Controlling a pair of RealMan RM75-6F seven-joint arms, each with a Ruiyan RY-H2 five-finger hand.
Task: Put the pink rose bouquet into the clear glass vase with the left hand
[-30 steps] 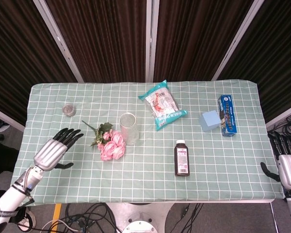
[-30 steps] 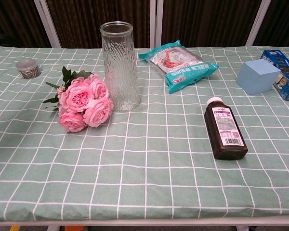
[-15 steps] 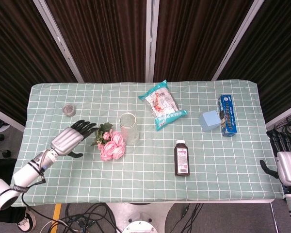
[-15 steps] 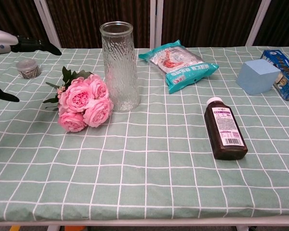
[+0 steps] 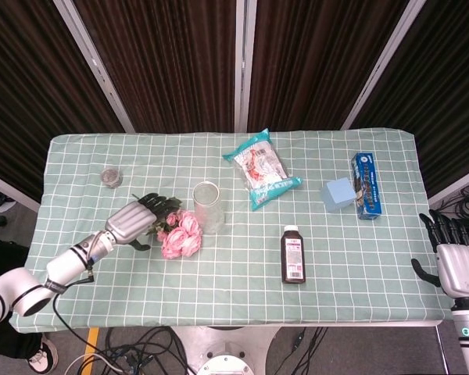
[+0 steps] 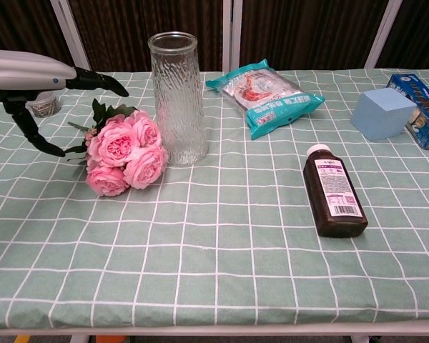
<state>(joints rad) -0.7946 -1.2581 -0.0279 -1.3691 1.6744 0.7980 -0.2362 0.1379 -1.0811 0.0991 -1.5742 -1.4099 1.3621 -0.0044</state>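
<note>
The pink rose bouquet (image 5: 180, 233) (image 6: 124, 153) lies on its side on the green checked cloth, blooms toward the front, green leaves at the back. Just right of it stands the clear ribbed glass vase (image 5: 208, 206) (image 6: 176, 98), upright and holding nothing. My left hand (image 5: 133, 220) (image 6: 30, 72) hovers over the bouquet's leafy stem end, fingers spread, thumb pointing down beside the leaves, holding nothing. My right hand (image 5: 449, 262) sits off the table's right edge, fingers apart, holding nothing.
A small round tin (image 5: 110, 176) (image 6: 42, 101) stands behind my left hand. A snack bag (image 5: 261, 167), a dark bottle lying flat (image 5: 293, 254), a light blue block (image 5: 338, 193) and a blue box (image 5: 366, 184) lie right of the vase.
My left hand has travelled right across the table from its left edge to above the bouquet's stems. The right hand has shifted slightly. Bouquet and vase have not moved.
</note>
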